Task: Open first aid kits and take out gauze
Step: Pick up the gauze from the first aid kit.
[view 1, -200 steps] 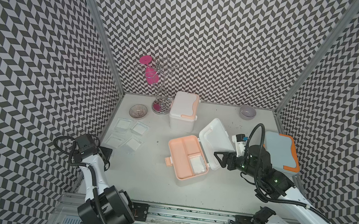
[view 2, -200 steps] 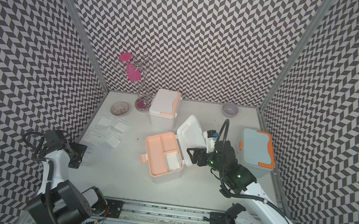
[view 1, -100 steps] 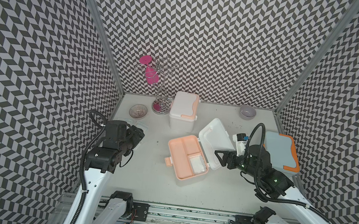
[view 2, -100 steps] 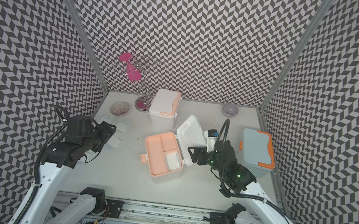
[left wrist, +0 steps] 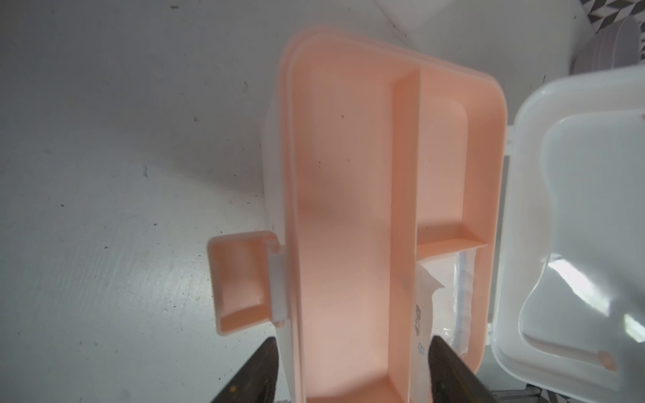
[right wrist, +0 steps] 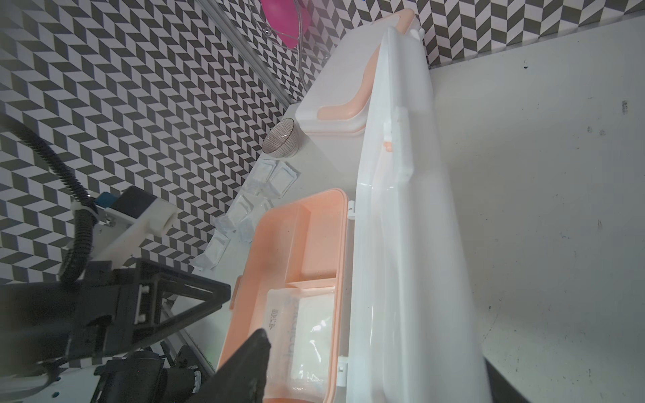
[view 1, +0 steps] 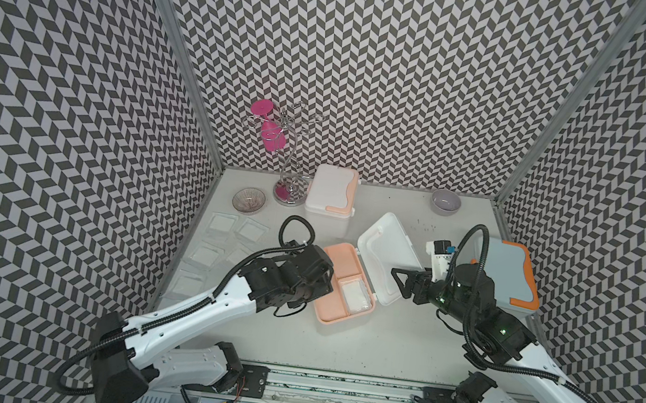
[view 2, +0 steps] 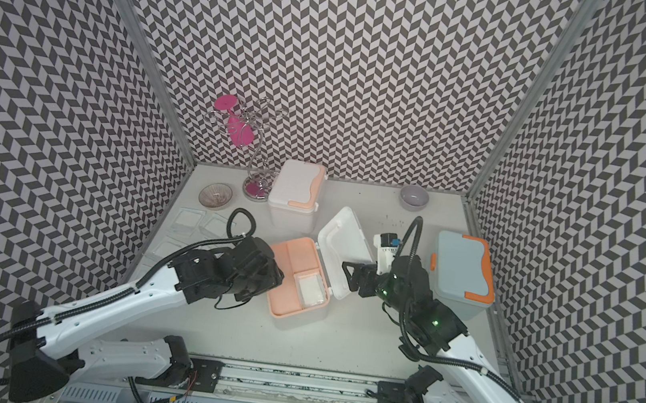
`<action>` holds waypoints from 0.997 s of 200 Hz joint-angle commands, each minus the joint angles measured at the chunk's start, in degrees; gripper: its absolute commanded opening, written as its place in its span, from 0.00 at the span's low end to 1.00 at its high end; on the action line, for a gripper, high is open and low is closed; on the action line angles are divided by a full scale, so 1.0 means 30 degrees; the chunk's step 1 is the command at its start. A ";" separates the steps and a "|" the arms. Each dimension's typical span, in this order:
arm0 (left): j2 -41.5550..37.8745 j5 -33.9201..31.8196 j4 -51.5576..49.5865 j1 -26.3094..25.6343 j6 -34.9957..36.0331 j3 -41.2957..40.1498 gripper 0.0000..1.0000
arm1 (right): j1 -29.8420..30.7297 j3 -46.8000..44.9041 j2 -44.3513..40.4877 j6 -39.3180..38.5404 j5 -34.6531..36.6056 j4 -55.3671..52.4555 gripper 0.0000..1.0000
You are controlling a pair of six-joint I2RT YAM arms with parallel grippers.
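Peach plastic tray of the open kit [view 1: 339,324] is lying at the table's centre, with its white lid [view 1: 387,248] standing thrown back toward the right arm. One wrapped gauze pad [left wrist: 431,314] is sitting in the small compartment on the hinge side, at the end nearer the robot.

The left gripper [left wrist: 351,349] is hovering over the tray with its jaws apart and holding nothing. The jaws are spanning the long empty compartment, so the pad is lying off to the lid side, under and beyond the finger nearer the hinge. The wrapper's longer edge is running parallel to the divider, square to the jaws' closing line.

Judgement: the left arm is the nearer one and needs shifting toward the hinge before descending.

The right gripper [view 1: 401,283] is sitting at the lid's outer edge. One finger is showing inside the lid and the other is mostly hidden behind it, but the jaws are apart and not clamping. Other wrapped pads [view 1: 222,224] are lying by the left wall.
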 commanded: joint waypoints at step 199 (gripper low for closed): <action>0.5318 -0.1348 -0.0341 -0.2357 -0.0095 0.4209 0.00 | 0.0030 -0.0750 -0.1561 0.0260 0.0467 0.0735 0.75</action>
